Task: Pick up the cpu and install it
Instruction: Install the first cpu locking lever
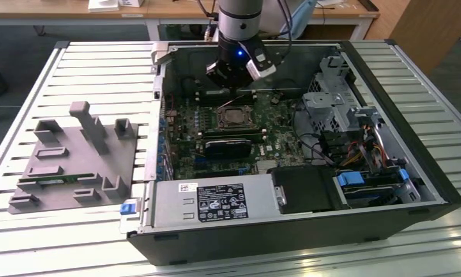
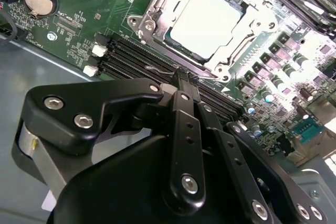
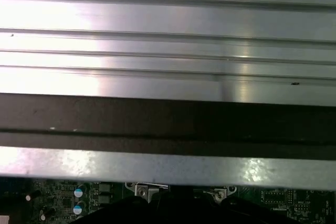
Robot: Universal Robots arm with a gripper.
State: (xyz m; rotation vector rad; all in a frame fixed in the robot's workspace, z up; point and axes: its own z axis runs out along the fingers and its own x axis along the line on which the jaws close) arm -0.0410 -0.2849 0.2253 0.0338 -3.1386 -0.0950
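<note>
- Step in hand: by the look of it, the install is at its tail end, since the cpu (image 2: 207,19) already lies flat inside the socket frame (image 2: 157,11), below and just ahead of the gripper (image 2: 182,77).
- The gripper hangs over the motherboard (image 1: 214,150) with its fingers drawn together and nothing between them, as far as the second wrist view lets one judge. It is clear of the chip, not touching it.
- In the exterior view the cpu (image 1: 232,117) sits below and just ahead of the gripper (image 1: 228,85), inside the open computer case (image 1: 292,236).
- Whether the socket's retaining frame is latched cannot be told. Any further work there calls for a straight, gentle approach, because the black memory slots (image 2: 131,56) lie right beside the fingertips.
- The case rests on a slatted metal table (image 1: 99,69). A grey fixture tray (image 1: 68,156) sits well off to the gripper's side.
- Wooden benches (image 1: 176,8) stand beyond the arm.
</note>
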